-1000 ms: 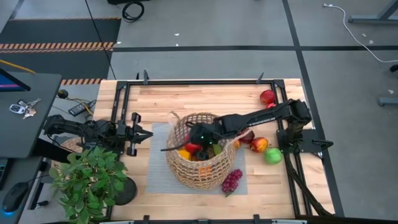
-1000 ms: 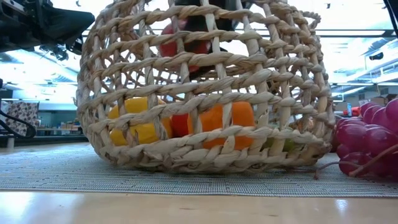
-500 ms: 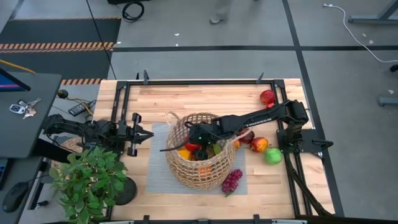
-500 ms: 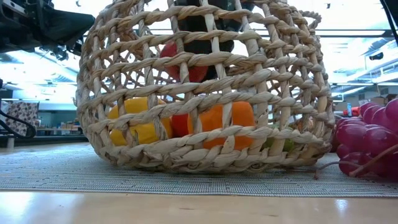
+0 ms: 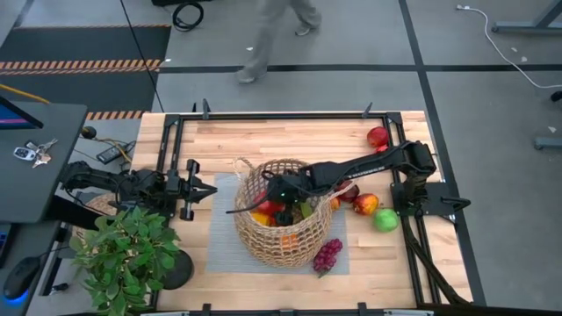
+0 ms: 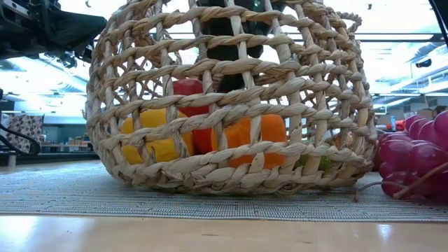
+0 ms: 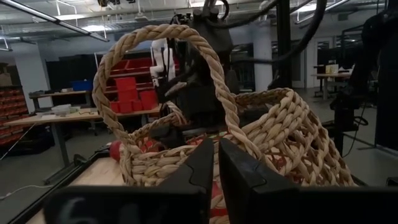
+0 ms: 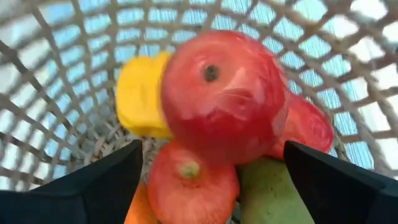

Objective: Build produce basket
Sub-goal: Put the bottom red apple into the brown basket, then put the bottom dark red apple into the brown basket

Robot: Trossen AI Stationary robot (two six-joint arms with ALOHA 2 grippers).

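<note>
A: What is the basket [image 5: 279, 219] looking like up close?

B: It is showing coarse twisted wicker, open-weave and matt. The mat [image 6: 63, 189] under it is looking like ribbed woven cloth.

A: And the produce?

B: The red apple [image 8: 225, 96] is looking smooth with a soft sheen, like plastic. The grapes [image 6: 414, 159] are shining glossy.

A: The table?

B: The table [image 5: 290, 140] is showing pale wood planks, and the frame [image 5: 281, 115] around it is looking like dark matt metal.

Grey concrete floor [image 5: 290, 88]; red bins [image 7: 132, 92] on shelving.
</note>
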